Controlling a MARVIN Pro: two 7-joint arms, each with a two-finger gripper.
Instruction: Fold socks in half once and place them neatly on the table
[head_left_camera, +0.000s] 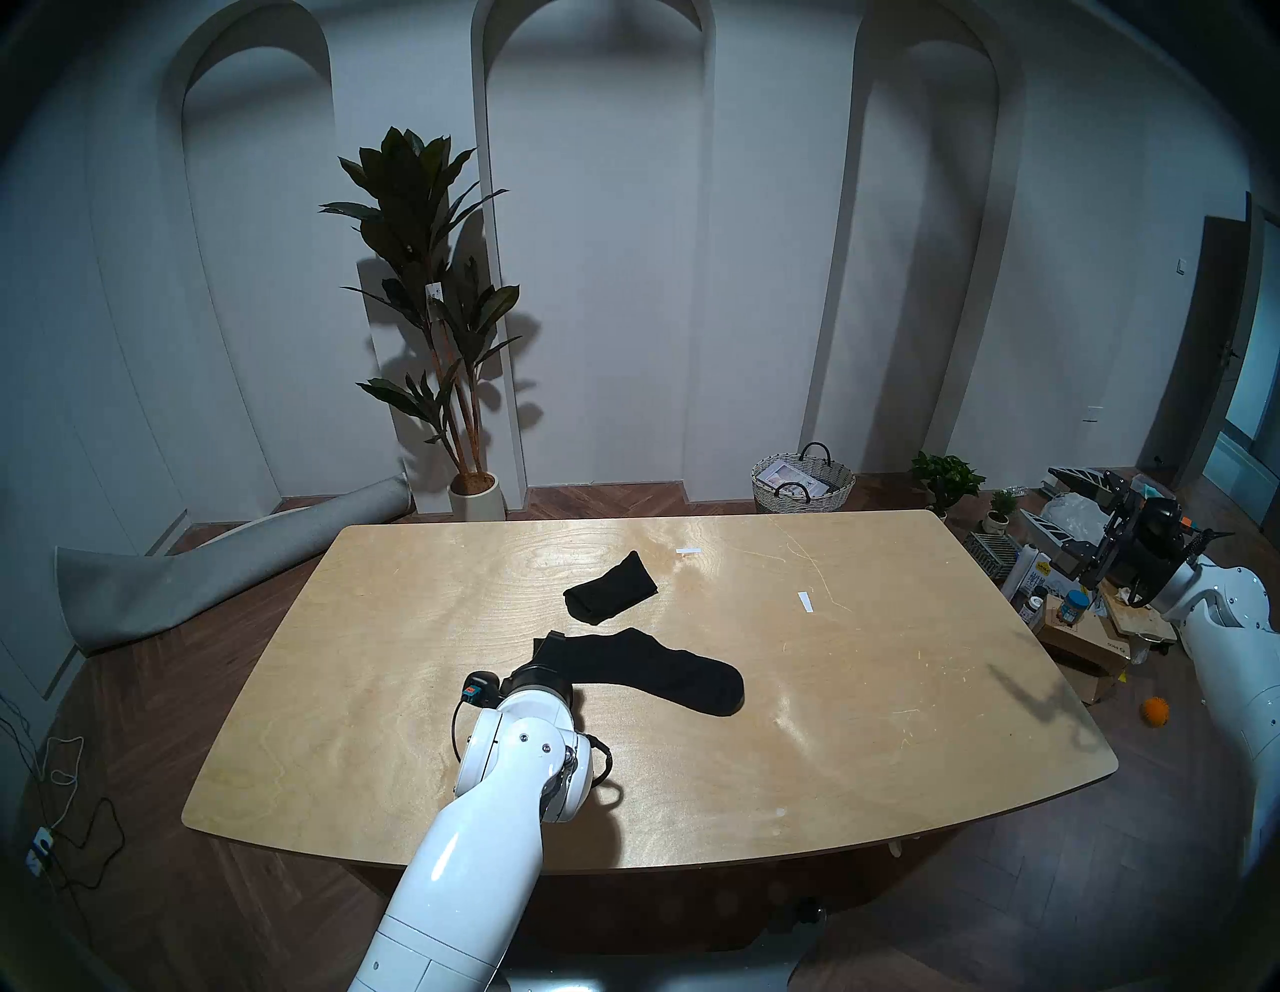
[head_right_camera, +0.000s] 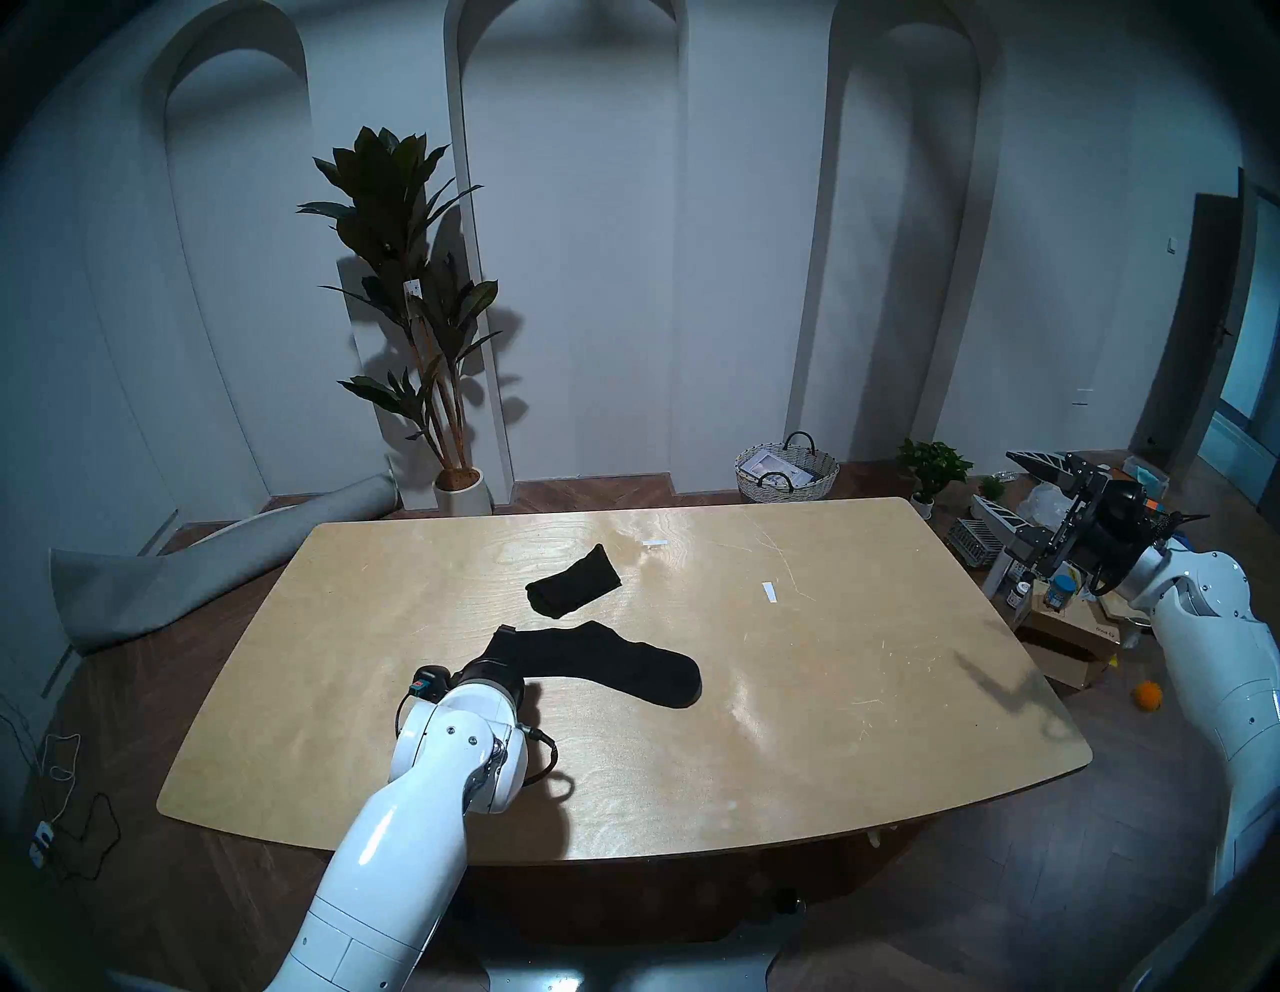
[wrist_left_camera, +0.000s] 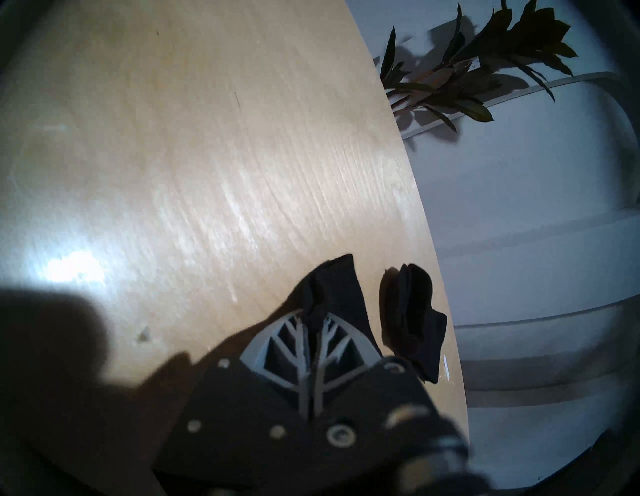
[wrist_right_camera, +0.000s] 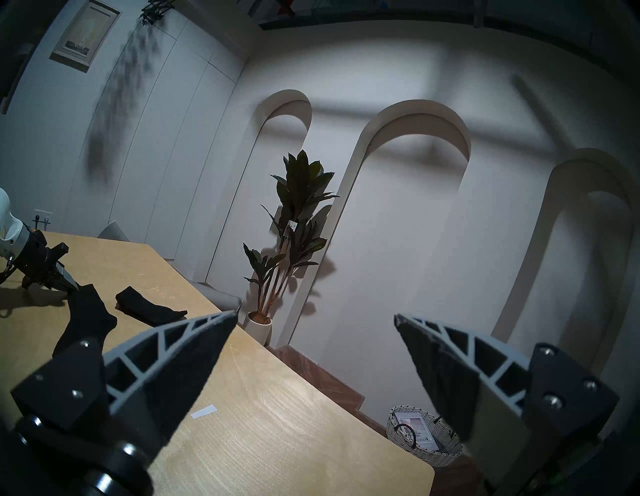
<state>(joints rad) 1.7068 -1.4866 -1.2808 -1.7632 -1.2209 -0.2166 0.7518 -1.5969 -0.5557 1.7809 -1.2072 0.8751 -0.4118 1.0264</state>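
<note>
One black sock (head_left_camera: 658, 668) lies unfolded across the middle of the light wood table (head_left_camera: 866, 727). My left gripper (wrist_left_camera: 312, 317) is shut on its cuff end, low over the table; black fabric bunches between the fingers. In the head views my wrist hides these fingers. The right wrist view shows the left gripper (wrist_right_camera: 71, 284) pinching the sock (wrist_right_camera: 86, 318). The second black sock (head_left_camera: 609, 589) lies folded just behind it, also seen in the left wrist view (wrist_left_camera: 408, 311). My right gripper (head_left_camera: 1039, 493) is open and empty, raised off the table's right edge.
Two white tape strips (head_left_camera: 688, 551) (head_left_camera: 803, 601) lie on the table's far half. A wicker basket (head_left_camera: 802, 481) and a potted plant (head_left_camera: 429, 312) stand behind the table. A rolled rug (head_left_camera: 208, 575) lies at the left, and boxes and clutter (head_left_camera: 1080, 623) at the right.
</note>
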